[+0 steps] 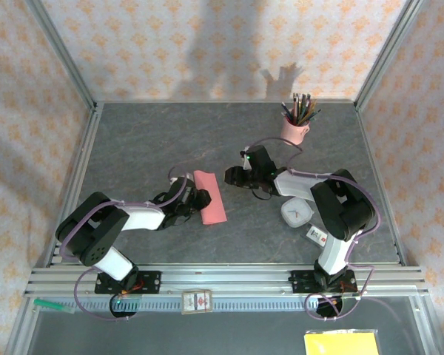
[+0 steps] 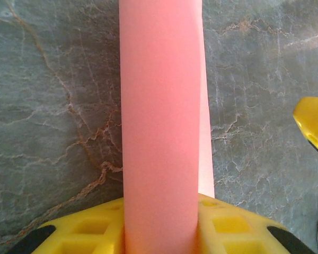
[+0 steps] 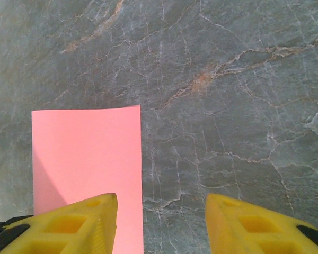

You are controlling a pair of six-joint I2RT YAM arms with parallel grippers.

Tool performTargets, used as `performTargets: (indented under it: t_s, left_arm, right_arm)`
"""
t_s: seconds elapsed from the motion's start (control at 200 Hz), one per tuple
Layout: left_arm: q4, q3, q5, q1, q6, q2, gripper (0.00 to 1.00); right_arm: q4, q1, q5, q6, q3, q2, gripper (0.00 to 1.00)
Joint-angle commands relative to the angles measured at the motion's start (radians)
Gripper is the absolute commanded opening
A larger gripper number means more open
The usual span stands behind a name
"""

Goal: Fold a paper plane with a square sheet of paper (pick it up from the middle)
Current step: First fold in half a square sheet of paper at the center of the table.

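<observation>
Arms: 2. L arm [image 1: 111, 229] at 8 o'clk, R arm [image 1: 340, 207] at 4 o'clk. Grippers: 2, L gripper [image 1: 200, 198] and R gripper [image 1: 229, 177], both nr centre. Pink paper [image 1: 209, 197]: 1 pc. Pink cup [image 1: 294, 131]: 1, at 1 o'clk; pencils [image 1: 302, 109] in it too small to count. White rounded-sq obj [image 1: 296, 213]: 1. White card [image 1: 316, 236]: 1. Yellow pad [image 1: 341, 343]: 1, at 5 o'clk.

Black-and-white arms [image 1: 140, 218], seemingly purple cables [image 1: 379, 214], yellow tool fingers [image 3: 244, 225]

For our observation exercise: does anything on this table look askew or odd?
The folded pink paper lies at a slant, and at the left gripper it bulges like a tube instead of lying flat. Nothing is spilled.
</observation>
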Motion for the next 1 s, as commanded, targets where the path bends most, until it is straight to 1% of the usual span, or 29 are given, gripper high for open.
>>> performTargets:
  t_s: [0.0,0.175,0.32,0.45,0.761,0.991]
  left_arm:
    - [-0.119,-0.027,-0.158,0.016,0.011,0.086,0.35]
    - [-0.122,-0.021,-0.155,0.01,0.014,0.104,0.35]
    - [-0.121,-0.023,-0.155,0.008,0.016,0.111,0.35]
    - [-0.118,-0.024,-0.154,0.006,0.016,0.119,0.35]
    - [-0.127,-0.027,-0.158,0.004,0.017,0.117,0.34]
    - [-0.121,-0.031,-0.16,0.004,0.018,0.125,0.34]
  right_arm:
    - [0.003,-0.007,-0.012,0.002,-0.009,-0.022,0.47]
    - [-0.006,-0.007,-0.036,-0.006,-0.016,-0.026,0.46]
    - [-0.017,-0.007,-0.04,-0.013,-0.016,-0.025,0.43]
    - [-0.016,-0.005,-0.051,-0.01,-0.012,-0.018,0.38]
    - [-0.017,0.007,-0.083,-0.01,-0.002,0.004,0.2]
    - [-0.025,0.017,-0.09,-0.011,0.009,0.016,0.19]
